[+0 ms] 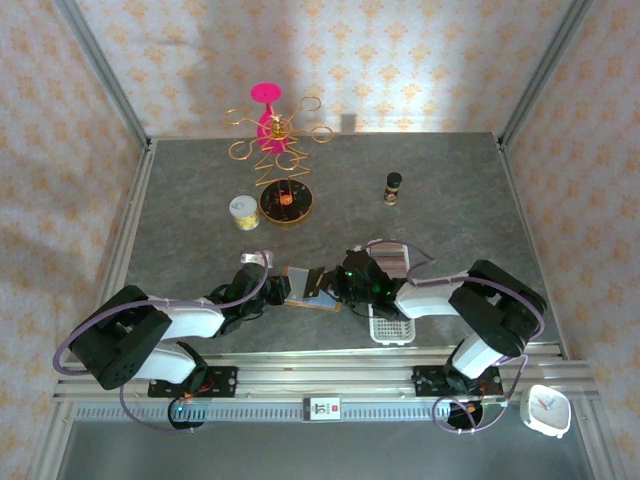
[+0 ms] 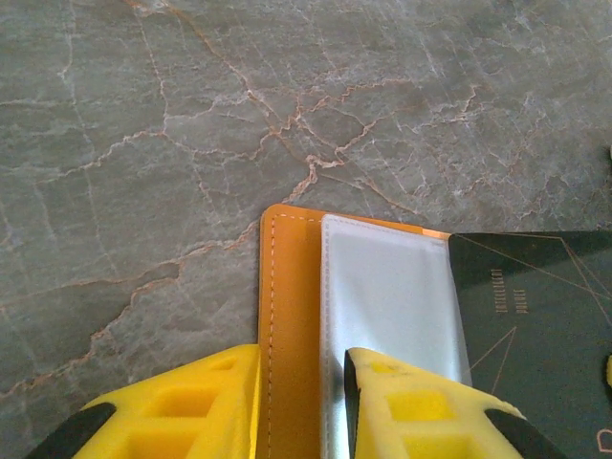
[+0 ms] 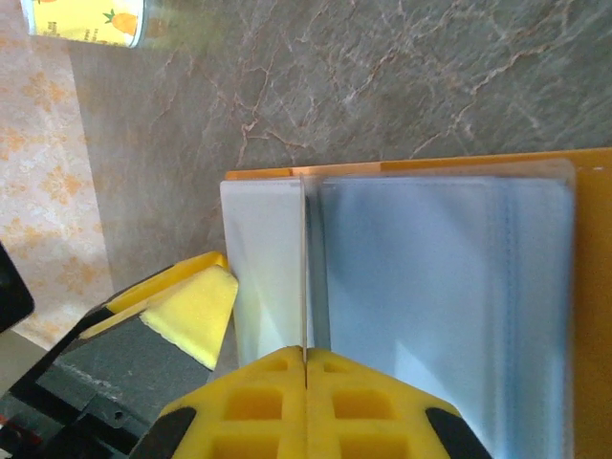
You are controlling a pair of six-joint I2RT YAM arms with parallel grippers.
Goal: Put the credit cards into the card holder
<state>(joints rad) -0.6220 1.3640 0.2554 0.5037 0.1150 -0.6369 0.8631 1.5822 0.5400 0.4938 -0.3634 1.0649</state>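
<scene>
Centrally, card holder (image 2: 290,316) by half-closed left hand (image 2: 301,359); dark card atop, pinched by fully closed right hand (image 3: 306,356); white tray (image 1: 390,325) beside

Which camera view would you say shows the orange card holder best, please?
The right wrist view: the card holder lies open, its clear pockets large and sharp. The left wrist view catches one orange edge and a pocket; the top external view has it small.
</scene>
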